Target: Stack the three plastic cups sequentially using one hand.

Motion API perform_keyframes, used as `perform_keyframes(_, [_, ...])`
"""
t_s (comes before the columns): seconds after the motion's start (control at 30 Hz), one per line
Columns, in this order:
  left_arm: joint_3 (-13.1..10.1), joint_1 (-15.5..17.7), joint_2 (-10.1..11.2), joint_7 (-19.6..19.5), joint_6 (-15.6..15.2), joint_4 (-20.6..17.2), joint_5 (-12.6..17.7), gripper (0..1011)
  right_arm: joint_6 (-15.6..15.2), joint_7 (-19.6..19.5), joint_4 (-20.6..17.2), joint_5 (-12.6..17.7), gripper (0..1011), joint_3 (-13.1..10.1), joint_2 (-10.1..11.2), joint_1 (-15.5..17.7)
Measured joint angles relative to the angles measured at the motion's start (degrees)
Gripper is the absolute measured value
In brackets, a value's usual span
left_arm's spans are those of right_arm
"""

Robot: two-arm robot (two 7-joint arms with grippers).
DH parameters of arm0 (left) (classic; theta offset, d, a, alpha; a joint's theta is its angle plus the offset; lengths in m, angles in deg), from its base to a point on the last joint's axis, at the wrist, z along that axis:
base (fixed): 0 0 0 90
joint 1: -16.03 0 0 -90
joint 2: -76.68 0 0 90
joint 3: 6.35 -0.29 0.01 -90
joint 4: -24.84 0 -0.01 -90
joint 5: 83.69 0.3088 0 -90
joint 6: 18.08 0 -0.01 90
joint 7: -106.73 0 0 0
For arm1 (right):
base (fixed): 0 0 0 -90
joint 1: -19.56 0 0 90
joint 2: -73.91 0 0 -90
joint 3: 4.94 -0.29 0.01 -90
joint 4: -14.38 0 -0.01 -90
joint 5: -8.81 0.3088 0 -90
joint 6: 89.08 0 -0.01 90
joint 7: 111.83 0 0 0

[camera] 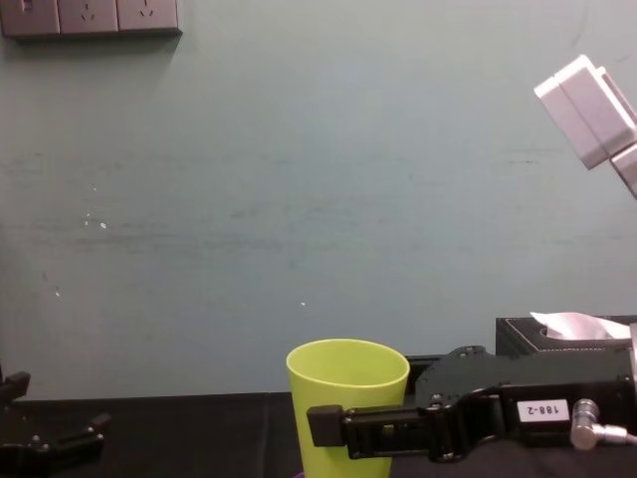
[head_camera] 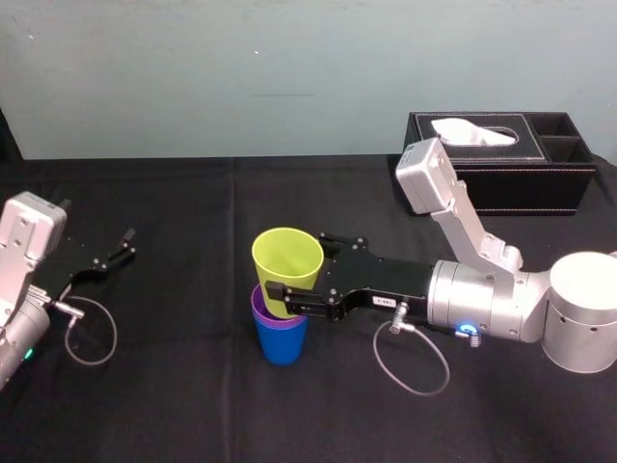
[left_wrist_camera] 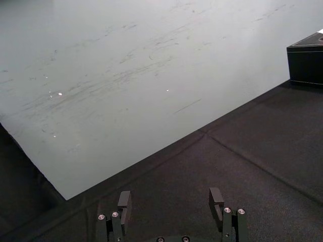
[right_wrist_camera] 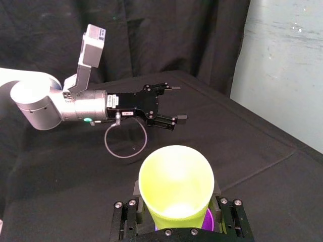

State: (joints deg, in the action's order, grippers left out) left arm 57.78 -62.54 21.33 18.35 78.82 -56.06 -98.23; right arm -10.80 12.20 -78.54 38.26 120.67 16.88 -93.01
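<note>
Stacking nearly done: right end effector (head_camera: 303,266) pinches lime cup (head_camera: 285,255) partly in purple cup (head_camera: 261,310) nested in blue cup (head_camera: 282,345) beneath.

Built of pale grey rounded arm links (head_camera: 492,301), with black right gripper (head_camera: 294,272) and left gripper (head_camera: 118,247); looped grey cable (head_camera: 376,355) at each wrist, silver screws (right_wrist_camera: 223,201), white "188-2" label (camera: 542,409).

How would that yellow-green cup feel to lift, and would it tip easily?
Probably light and fairly stiff: the lime cup looks plain plastic, and the right gripper clamps its wall without visible denting. Alone it might tip, tapering toward its base; seated in the purple cup, itself in the blue cup, likely steadier.
</note>
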Motion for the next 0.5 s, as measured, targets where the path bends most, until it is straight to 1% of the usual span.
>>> perform_keyframes(0.5, [0.0, 0.0, 0.0, 0.0, 0.0, 0.0, 0.0, 1010, 0.1, 0.1, 1.0, -0.4, 739, 0.3, -0.7, -0.2])
